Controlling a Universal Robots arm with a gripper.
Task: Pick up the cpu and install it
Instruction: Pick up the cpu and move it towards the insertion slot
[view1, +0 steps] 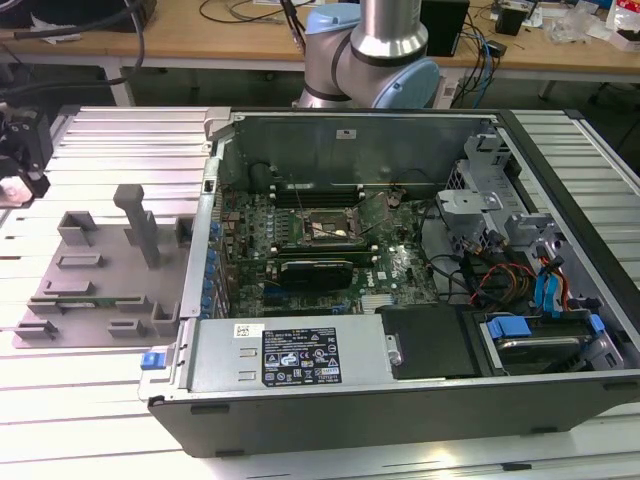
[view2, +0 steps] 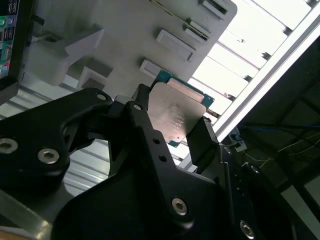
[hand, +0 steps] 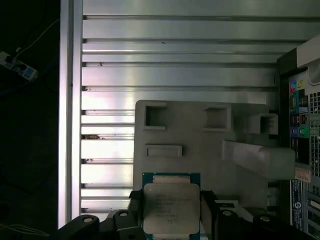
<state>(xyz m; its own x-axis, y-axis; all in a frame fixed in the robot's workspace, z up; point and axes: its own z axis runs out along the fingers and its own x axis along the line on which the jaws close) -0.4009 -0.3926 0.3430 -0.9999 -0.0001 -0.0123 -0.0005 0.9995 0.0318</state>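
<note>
In the exterior view, a ribbed aluminium worktop (view1: 100, 400) is seen carrying an open computer case (view1: 400, 405) of dark grey sheet metal. Inside it a green motherboard (view1: 400, 265) lies flat, with a square black-framed socket (view1: 325, 228) near its middle. At the exterior view's left, a matte grey plastic fixture (view1: 100, 250) with upright posts and shallow rectangular pockets is laid on the slats. The arm (view1: 390, 40), silver tube with pale blue joints, is mounted behind the case. The black gripper (view1: 18, 175) is held at the far left edge, beyond the fixture and well apart from the socket.

In the first wrist view, the cpu (hand: 171, 215) is presented face-on: a flat square with a dull silvery plate on a thin green rim. It is clamped edge to edge between two black fingers (hand: 207, 205), above the fixture's pockets.

In the second wrist view, the same plate is seen tilted. It is pinched on opposite sides by the angular black fingers, with the pale fixture and bright slats behind.
</note>
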